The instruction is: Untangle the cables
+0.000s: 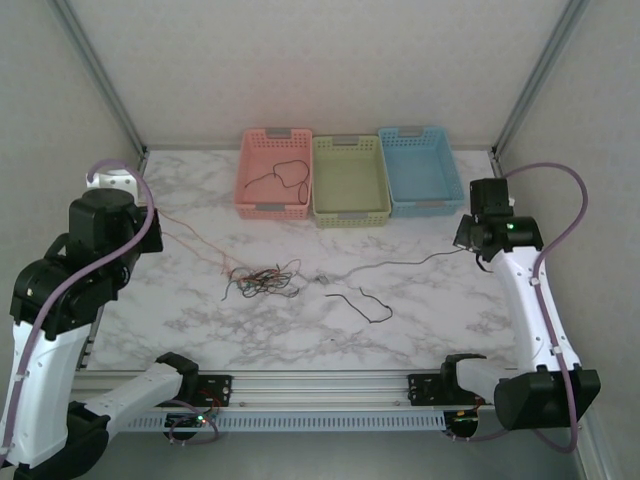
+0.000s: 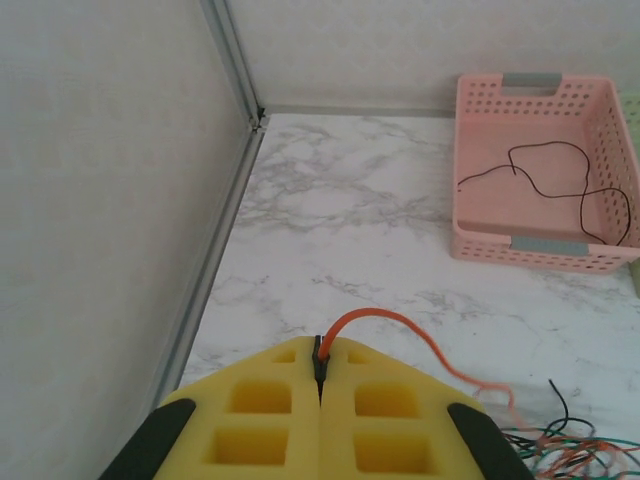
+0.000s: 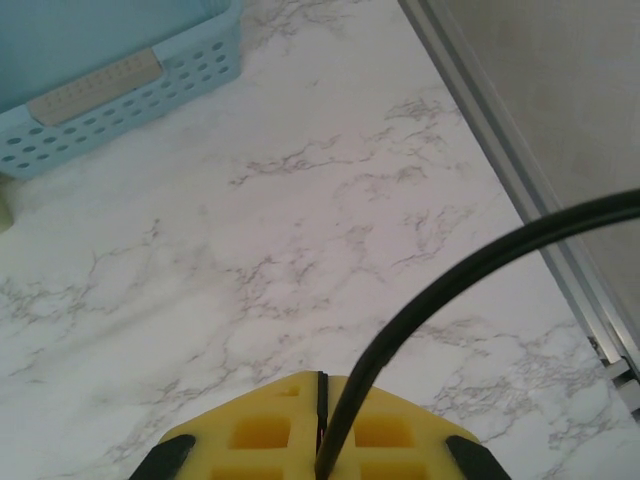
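A marble table [image 1: 420, 320] is seen from above; a tangle of cables [image 1: 262, 280] is spread near its middle, and a short black cable [image 1: 362, 304] is laid just to its right; the left gripper [image 2: 320, 362] is clamped together on an orange cable [image 2: 400, 325] that is stretched to the tangle; the right gripper [image 3: 321, 400] is closed on a long black cable [image 3: 450, 275]; a curled black cable [image 1: 285, 176] is held in the pink basket [image 1: 245, 185].
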Action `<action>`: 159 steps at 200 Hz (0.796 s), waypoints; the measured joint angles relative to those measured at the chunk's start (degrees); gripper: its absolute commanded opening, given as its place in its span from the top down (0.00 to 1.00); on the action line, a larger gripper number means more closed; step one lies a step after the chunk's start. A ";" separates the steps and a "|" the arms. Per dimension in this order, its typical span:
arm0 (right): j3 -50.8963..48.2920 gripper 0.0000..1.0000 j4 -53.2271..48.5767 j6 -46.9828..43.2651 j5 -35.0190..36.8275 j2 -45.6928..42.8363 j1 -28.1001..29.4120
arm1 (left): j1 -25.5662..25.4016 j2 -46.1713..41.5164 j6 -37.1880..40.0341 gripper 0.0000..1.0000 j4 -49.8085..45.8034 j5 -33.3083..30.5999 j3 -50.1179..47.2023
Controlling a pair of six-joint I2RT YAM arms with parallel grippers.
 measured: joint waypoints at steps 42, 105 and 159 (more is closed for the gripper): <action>-0.04 1.00 0.46 -0.13 1.33 2.69 0.00 | 0.00 0.15 1.31 1.00 -1.03 -2.43 2.62; -1.14 1.00 5.77 1.18 -14.43 -2.12 0.00 | 0.00 -0.37 0.52 1.00 0.68 3.23 -2.05; 13.16 1.00 6.03 3.30 -26.77 -4.70 0.00 | 0.13 0.52 -1.16 1.00 4.26 7.02 -11.78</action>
